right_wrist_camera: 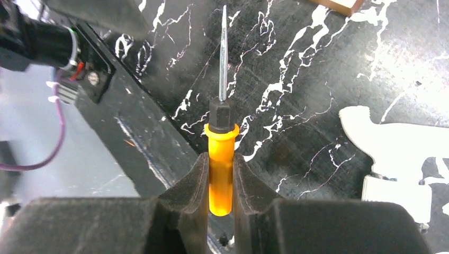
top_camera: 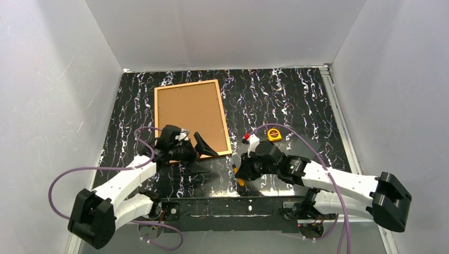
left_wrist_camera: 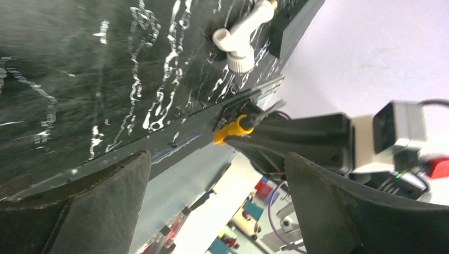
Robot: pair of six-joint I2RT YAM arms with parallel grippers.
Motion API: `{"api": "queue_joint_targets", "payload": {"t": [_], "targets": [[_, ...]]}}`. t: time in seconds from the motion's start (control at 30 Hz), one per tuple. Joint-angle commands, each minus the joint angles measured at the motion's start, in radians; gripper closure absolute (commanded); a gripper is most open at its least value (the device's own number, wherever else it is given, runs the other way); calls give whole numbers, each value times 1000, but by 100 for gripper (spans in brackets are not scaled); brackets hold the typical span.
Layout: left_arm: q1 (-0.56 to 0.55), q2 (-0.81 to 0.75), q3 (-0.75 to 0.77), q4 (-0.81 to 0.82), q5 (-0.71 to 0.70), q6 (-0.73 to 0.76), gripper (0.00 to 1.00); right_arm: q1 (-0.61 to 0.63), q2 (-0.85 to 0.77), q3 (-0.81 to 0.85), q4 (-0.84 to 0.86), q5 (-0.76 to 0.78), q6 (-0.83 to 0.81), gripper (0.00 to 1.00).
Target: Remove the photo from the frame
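The frame (top_camera: 193,112) lies face down at the back left of the table, its tan cork-like back up inside thin reddish-brown wood. The photo is hidden under that back. My left gripper (top_camera: 205,146) is open and empty at the frame's near right corner; in the left wrist view (left_wrist_camera: 216,159) its fingers are spread wide with nothing between them. My right gripper (top_camera: 241,172) is to the right of the frame, apart from it. It is shut on an orange-handled screwdriver (right_wrist_camera: 221,151), whose metal blade points away over the table. One frame corner (right_wrist_camera: 339,4) shows in the right wrist view.
A yellow tape measure (top_camera: 274,134) lies on the black marbled table (top_camera: 296,100) behind the right gripper. A white plastic part (right_wrist_camera: 394,156) lies just right of the screwdriver; it also shows in the left wrist view (left_wrist_camera: 239,45). White walls enclose the sides and back.
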Motion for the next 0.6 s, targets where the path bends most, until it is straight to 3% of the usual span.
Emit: {"api": "queue_joint_targets", "payload": {"t": [0.0, 0.4, 0.57], "targets": [[-133, 75, 79, 87, -31, -50, 2, -104, -60, -13, 75, -168, 127, 99], [-386, 361, 192, 298, -127, -154, 2, -160, -88, 27, -15, -261, 163, 99], [-425, 371, 219, 207, -212, -151, 16, -160, -129, 26, -48, -246, 155, 99]]}}
